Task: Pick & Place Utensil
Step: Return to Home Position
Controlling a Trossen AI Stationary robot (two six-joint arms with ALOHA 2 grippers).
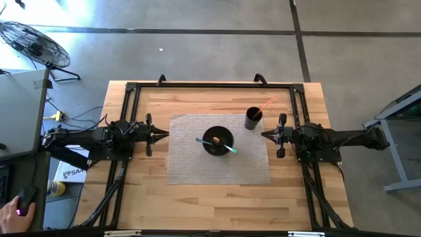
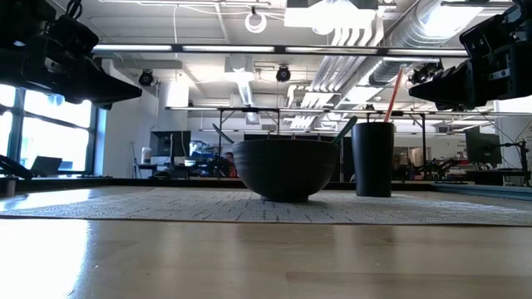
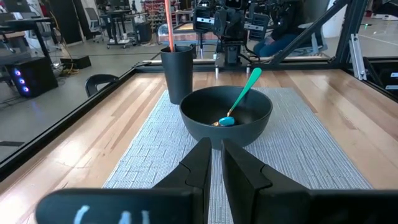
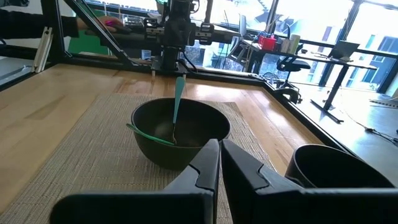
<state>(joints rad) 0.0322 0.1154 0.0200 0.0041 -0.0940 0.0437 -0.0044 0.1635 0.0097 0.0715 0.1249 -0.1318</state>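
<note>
In the middle of the table (image 1: pixel 151 197): a grey woven placemat (image 1: pixel 191 164) lies flat on the pale wood.
Black bowl (image 2: pixel 284 170): round and dark, it stands at the centre of the placemat.
Green spoon (image 3: pixel 244 94): slim and teal-green, it sits inside the black bowl. Its head is down at the bottom, and its handle slants up over the rim on the right arm's side.
Black cup (image 2: pixel 372 162): tall and straight-sided, it stands on the placemat near the bowl.
Orange straw (image 1: pixel 266 105): thin, it stands tilted in the black cup.
Left gripper (image 1: pixel 164 134): at the placemat's left edge, it points at the bowl, fingers pressed together and empty.
Right gripper (image 1: pixel 263 135): at the placemat's right edge, it faces the bowl, fingers likewise closed on nothing.
</note>
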